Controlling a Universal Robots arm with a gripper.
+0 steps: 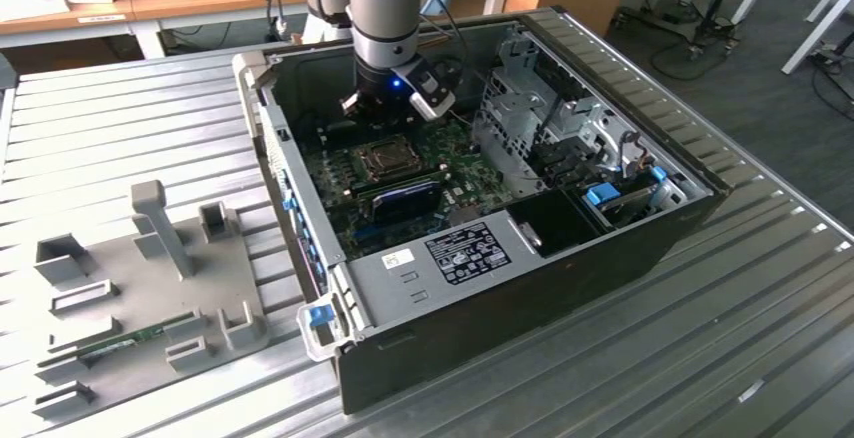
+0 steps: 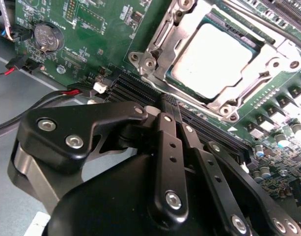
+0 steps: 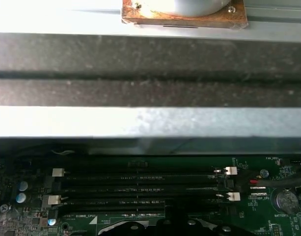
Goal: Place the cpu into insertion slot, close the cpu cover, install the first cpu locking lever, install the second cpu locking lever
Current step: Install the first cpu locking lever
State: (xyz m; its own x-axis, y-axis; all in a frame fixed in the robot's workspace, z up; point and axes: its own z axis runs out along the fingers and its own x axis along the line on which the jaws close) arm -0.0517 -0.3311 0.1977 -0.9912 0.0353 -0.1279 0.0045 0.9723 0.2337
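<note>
The cpu [image 2: 216,59], a square chip with a dull grey top, lies flat in its socket on the green motherboard [image 2: 91,29]. The cpu cover [image 2: 162,39], a silvery metal frame, is folded down around it, and the chip shows through its window. A thin metal lever rod [image 2: 258,22] runs along the socket's far side. My gripper [image 2: 171,103] is shut with nothing between its black fingers [image 2: 170,147]. Its tip hangs just off the socket's near edge, over the memory slots. In the exterior view the gripper [image 1: 387,108] sits inside the open computer case, just behind the socket [image 1: 384,161].
Black memory slots [image 3: 140,189] run beside the socket. A coin battery [image 2: 46,35] and red and black cables [image 2: 71,92] lie near the gripper. The case wall [image 3: 150,123] stands close behind it. A metal drive cage [image 1: 534,108] fills the case's right side. A grey fixture plate [image 1: 147,278] lies on the table.
</note>
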